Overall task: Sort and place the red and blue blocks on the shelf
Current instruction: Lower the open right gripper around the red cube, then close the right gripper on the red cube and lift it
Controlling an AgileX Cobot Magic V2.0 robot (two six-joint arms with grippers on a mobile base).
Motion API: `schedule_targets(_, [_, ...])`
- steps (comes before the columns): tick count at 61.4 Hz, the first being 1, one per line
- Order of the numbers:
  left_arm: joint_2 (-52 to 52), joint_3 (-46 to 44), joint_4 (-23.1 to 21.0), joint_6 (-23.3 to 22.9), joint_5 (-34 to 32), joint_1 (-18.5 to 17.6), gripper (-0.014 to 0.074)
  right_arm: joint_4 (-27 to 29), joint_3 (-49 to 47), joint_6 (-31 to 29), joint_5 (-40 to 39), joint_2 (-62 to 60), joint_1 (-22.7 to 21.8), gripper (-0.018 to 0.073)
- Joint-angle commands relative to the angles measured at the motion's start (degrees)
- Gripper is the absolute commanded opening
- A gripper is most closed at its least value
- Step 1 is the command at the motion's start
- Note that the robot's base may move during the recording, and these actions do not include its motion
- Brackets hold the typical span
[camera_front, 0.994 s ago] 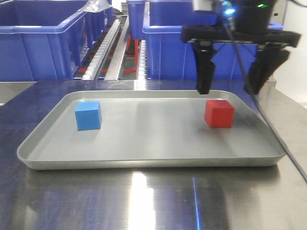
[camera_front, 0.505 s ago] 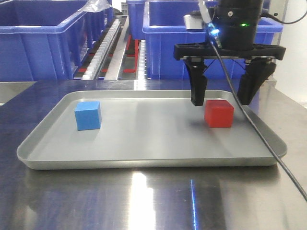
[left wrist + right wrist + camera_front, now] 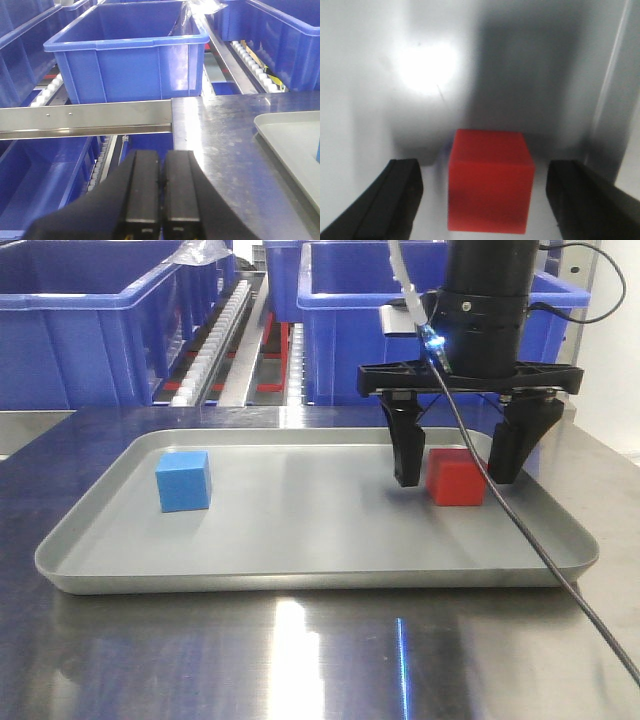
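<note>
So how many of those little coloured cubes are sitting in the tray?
2. The blue block lies on the left side of the grey tray; the red block lies on its right side, between the open fingers of the right gripper. None seems hidden.

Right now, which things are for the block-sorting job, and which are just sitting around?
For the job: red block, blue block, shelf, right end effector open around the red block.

Just there: grey tray, steel table, left end effector, shut and holding nothing.

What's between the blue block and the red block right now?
In the front view, bare tray runs from the blue block to one finger of the right gripper beside the red block.
</note>
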Motion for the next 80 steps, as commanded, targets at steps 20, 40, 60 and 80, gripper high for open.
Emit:
schedule_targets(20, [-0.98,1.32,-0.06,-0.33,-4.48,0.08,0.0125,-0.8,-1.66,0.81,-0.73,-3.25,-0.16,0.0335])
schedule_targets(40, [-0.98,1.32,-0.06,-0.33,-4.48,0.08,0.0125,-0.8,-1.66,0.76,-0.85,-4.64,-0.16,0.0279])
schedule_targets(60, [-0.98,1.32,-0.06,-0.33,-4.48,0.08,0.0125,1.0,-1.56,-10.09,-7.62,-12.3,-1.82,0.0168])
schedule_targets(80, [-0.98,1.32,-0.06,-0.33,-4.48,0.08,0.0125,-0.93,6.03,-14.53,-15.03,-25.79,-7.52,0.005])
